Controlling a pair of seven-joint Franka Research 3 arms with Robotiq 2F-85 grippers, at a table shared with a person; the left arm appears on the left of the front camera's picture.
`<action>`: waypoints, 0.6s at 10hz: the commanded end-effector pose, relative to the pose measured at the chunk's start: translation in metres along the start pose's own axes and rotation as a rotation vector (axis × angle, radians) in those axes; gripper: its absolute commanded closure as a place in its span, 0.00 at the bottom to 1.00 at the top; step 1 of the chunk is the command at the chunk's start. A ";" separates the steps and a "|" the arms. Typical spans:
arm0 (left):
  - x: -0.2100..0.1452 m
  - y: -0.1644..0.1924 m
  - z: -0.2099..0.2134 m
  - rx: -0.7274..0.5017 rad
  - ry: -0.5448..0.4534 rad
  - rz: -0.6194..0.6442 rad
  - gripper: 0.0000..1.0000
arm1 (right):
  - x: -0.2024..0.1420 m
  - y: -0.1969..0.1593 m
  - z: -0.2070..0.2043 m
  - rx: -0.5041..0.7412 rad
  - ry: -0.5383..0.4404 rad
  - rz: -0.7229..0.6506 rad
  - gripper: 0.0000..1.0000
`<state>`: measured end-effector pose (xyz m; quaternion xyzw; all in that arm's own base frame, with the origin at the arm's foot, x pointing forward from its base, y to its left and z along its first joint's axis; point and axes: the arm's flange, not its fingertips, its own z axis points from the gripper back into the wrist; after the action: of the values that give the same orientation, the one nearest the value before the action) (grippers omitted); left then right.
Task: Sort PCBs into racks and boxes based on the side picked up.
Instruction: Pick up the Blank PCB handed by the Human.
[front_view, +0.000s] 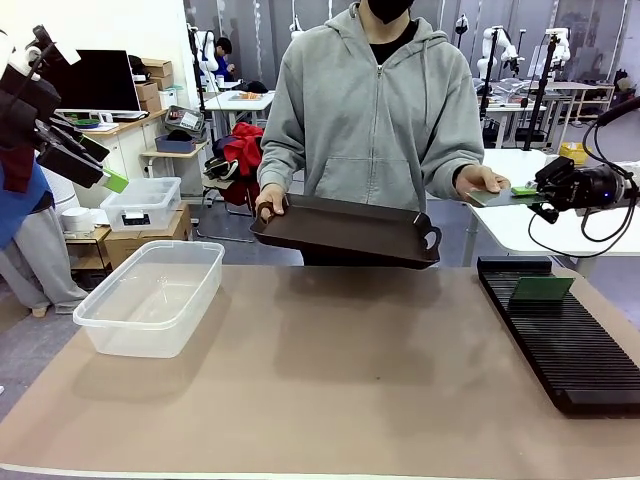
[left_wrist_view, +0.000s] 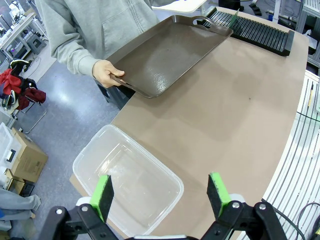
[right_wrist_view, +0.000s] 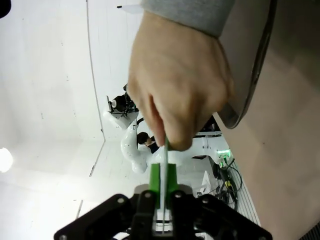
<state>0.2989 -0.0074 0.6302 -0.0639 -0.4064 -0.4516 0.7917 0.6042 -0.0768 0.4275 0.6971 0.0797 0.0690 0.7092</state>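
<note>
Your left gripper (left_wrist_view: 160, 194) hangs wide open, high over the clear tub (left_wrist_view: 100, 150) at 9 o'clock, likely waiting; at 3 o'clock one PCB (front_view: 541, 289) stands in the black rack (front_view: 570, 345). Beyond, your right gripper (right_wrist_view: 163, 172) is clamped on the second PCB (front_view: 518, 191), the person's hand (front_view: 485, 180) holding its other end, seemingly a handover. Which face is up, you cannot tell.

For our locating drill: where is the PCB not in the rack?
Front view, robot's right: the PCB hangs beyond the rack, held by the person's hand and the right gripper, jaws shut.
</note>
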 end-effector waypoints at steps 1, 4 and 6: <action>-0.002 0.000 -0.001 -0.008 0.007 0.000 0.00 | 0.002 0.003 0.002 -0.022 0.034 -0.045 1.00; -0.002 0.000 -0.001 -0.008 0.007 0.000 0.00 | 0.003 0.003 0.001 -0.022 0.044 -0.051 1.00; -0.002 0.000 -0.001 -0.008 0.007 0.000 0.00 | 0.002 0.005 0.002 -0.026 0.055 -0.041 1.00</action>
<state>0.2989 -0.0074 0.6302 -0.0639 -0.4064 -0.4516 0.7917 0.6032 -0.0769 0.4289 0.6882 0.0947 0.0670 0.7162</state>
